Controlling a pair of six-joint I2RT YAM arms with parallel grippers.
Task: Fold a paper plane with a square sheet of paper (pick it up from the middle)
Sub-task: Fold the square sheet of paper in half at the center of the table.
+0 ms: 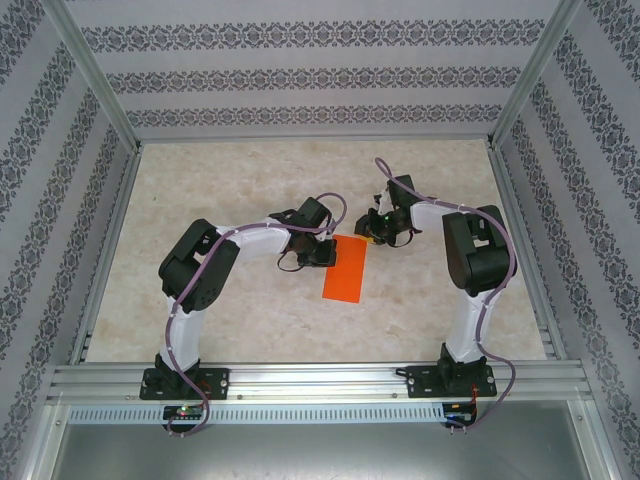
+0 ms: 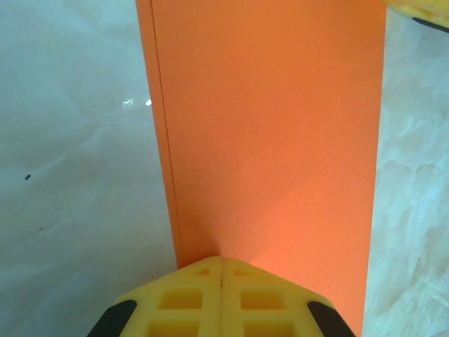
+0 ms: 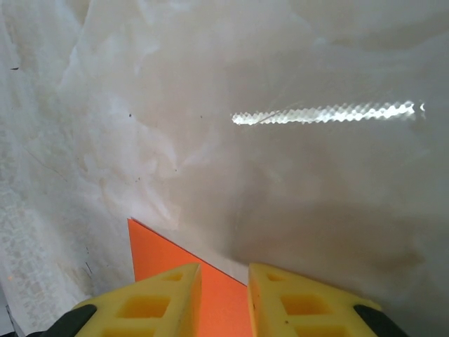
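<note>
1. The pale marbled table (image 1: 250, 170) is lying bare around both sets of jaws, leaving wide room out to the aluminium rails (image 1: 108, 250) bounding it.
2. The left gripper (image 1: 318, 253) (image 2: 222, 270) is standing clenched, its yellow fingers pressed flat together with nothing visibly between them.
3. The right gripper (image 1: 378, 232) (image 3: 223, 270) is standing released, with a narrow gap between its fingers.
4. The thin bright orange sheet of paper (image 1: 345, 270) (image 2: 273, 140) (image 3: 161, 256), folded into a narrow rectangle, is lying flat on the table. It is stretching straight ahead of the left jaws, and one corner is sitting just under and between the right jaws.
5. Its surface is looking smooth and its edges straight. Left of the left jaws, a lower layer is peeking out as a thin strip.
6. The sheet's far end is running off the left wrist view. The right fingers are covering only a corner of the sheet. Whether the left tips are pressing on the paper cannot be told.
</note>
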